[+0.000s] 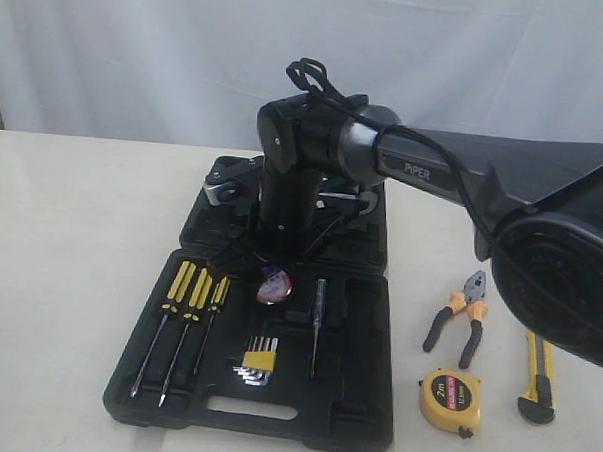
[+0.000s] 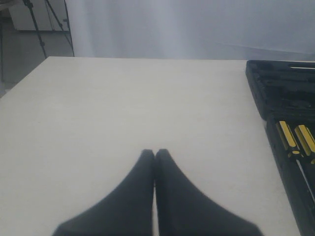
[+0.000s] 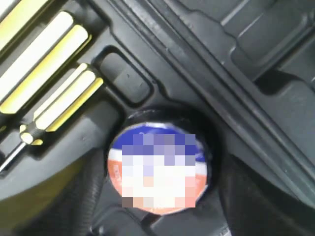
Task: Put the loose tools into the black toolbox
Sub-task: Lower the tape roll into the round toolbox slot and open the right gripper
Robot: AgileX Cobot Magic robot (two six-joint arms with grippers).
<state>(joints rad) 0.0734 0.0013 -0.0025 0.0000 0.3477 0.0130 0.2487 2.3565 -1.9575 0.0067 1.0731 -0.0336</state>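
The black toolbox [image 1: 364,389] lies open in the middle of the table. My right arm reaches across into it. My right gripper [image 1: 274,273] [image 3: 158,182] is open above the black tape roll [image 1: 274,285] [image 3: 160,169], whose labelled face shows low in a round recess near the hinge. On the table right of the case lie the orange-and-black pliers [image 1: 460,315], the round yellow tape measure [image 1: 449,400] and the yellow-and-black utility knife [image 1: 537,378]. My left gripper [image 2: 155,153] is shut on nothing above bare table, left of the case [image 2: 280,83].
Three yellow-handled screwdrivers [image 1: 190,301] [image 3: 54,54] and a hex key set [image 1: 257,362] sit in the near half. A thin tester screwdriver [image 1: 317,327] lies beside them. A silver-and-black tool [image 1: 228,183] rests in the far half. A white curtain hangs behind the table.
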